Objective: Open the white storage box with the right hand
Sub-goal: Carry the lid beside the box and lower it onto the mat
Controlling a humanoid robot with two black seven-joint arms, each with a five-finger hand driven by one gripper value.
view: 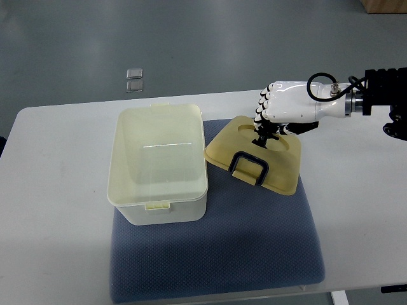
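The white storage box stands open on the left part of a blue-grey mat, and its inside looks empty. Its cream lid lies top side up to the right of the box, slightly tilted, with its left corner against the box rim. A black handle sits on the lid's near half. My right hand comes in from the right edge and rests over the lid's far edge. Its white fingers curl down toward the round hollow in the lid and the dark thumb presses on the lid's top.
The mat lies on a white table whose far edge runs just behind the box and hand. Two small clear squares lie on the grey floor beyond. A brown box corner shows at the top right.
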